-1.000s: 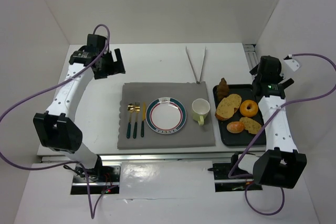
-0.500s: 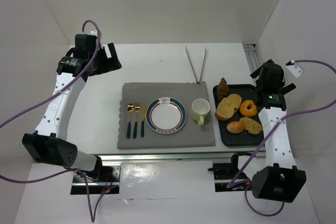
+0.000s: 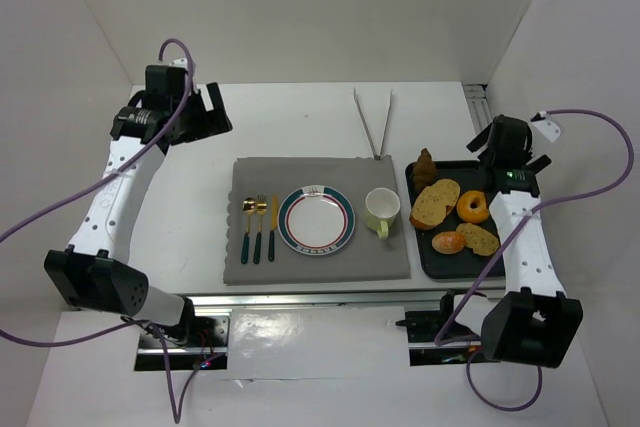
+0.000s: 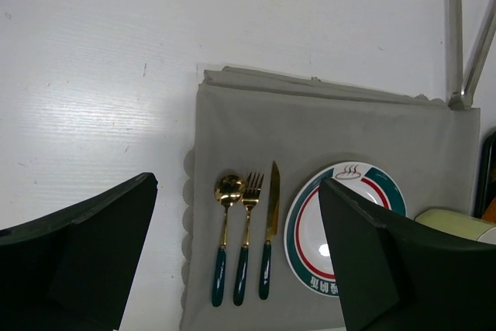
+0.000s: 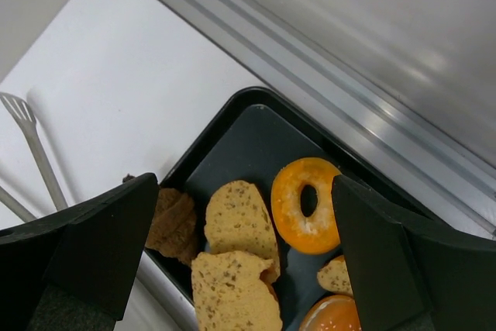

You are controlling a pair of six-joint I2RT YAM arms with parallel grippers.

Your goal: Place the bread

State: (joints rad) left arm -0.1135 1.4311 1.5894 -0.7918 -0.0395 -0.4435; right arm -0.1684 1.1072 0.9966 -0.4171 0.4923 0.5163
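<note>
R gripper (image 5: 242, 191) hung spread wide and empty over the tray's (image 5: 219, 131) back edge. Vs. half a sec earlier, its wrist had edged inward over the tray. Bread (image 5: 306, 205) lay untouched in the tray, beside the slices (image 5: 236, 230). Approx. lined up, so descent prob. next. L gripper (image 4: 236, 191) was spread too, well left of the tray.
</note>
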